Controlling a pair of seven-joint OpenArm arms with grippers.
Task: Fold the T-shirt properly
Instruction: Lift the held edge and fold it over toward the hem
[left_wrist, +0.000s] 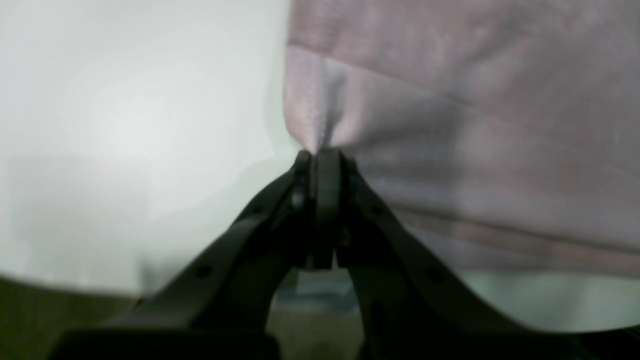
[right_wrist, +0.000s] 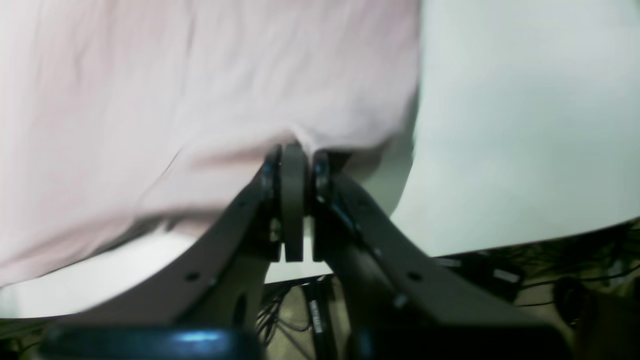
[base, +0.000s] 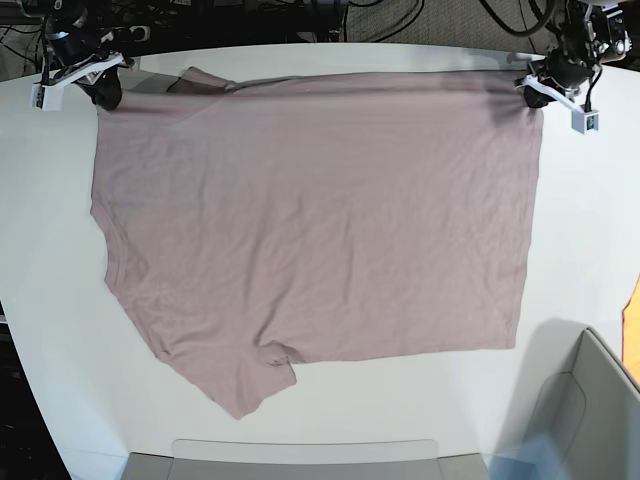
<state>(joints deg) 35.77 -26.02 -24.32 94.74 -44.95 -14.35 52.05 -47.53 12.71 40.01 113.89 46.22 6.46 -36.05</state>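
The pink-mauve T-shirt (base: 320, 220) lies spread flat on the white table (base: 580, 230). One sleeve (base: 235, 385) sticks out at the near left. My left gripper (base: 531, 94) is at the shirt's far right corner. In the left wrist view the left gripper (left_wrist: 320, 152) is shut on a pinch of the T-shirt's (left_wrist: 475, 125) edge. My right gripper (base: 105, 95) is at the far left corner. In the right wrist view the right gripper (right_wrist: 295, 147) is shut on the T-shirt's (right_wrist: 175, 100) edge. Both corners are slightly lifted.
A grey bin (base: 590, 400) stands at the near right, with an orange object (base: 633, 320) at the right edge. A clear tray edge (base: 300, 455) lies at the near side. Cables (base: 300, 15) run beyond the table's far edge.
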